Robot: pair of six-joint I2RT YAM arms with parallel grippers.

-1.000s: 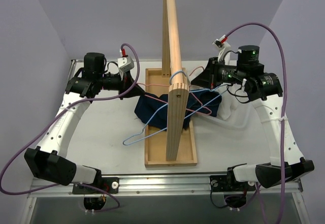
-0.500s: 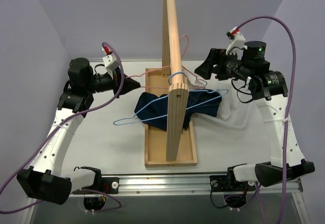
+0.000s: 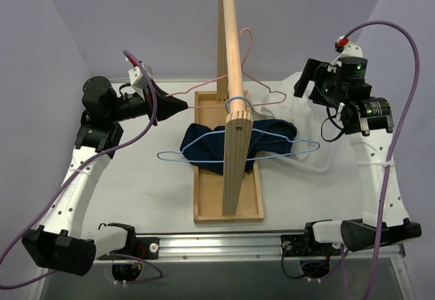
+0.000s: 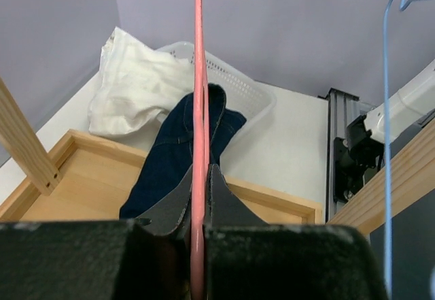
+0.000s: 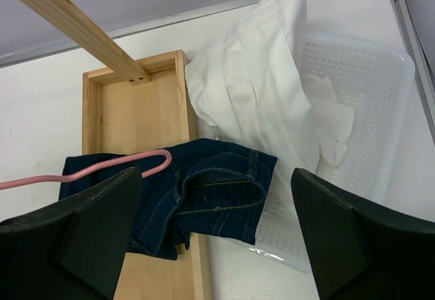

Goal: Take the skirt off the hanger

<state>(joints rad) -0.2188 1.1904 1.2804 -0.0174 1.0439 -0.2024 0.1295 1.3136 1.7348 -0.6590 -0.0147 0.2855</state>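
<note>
- At the left gripper (image 4: 200, 184), the jaws were clamped tight on the thin pink hanger (image 4: 198, 75), which was raised beside the wooden rail (image 3: 231, 41).
- Right gripper (image 5: 214, 173): spread wide, nothing in it, above the white basket (image 5: 380, 109).
- Denim skirt (image 3: 204, 152): crumpled on the wooden tray (image 3: 207, 198) around the post, with a blue hanger (image 4: 386, 143) hanging from the rail above it. Whether it was clipped could not be told.
- Handling, as judged: soft, limp, fairly heavy cloth. Grip a thick waistband fold, never the wire.
</note>
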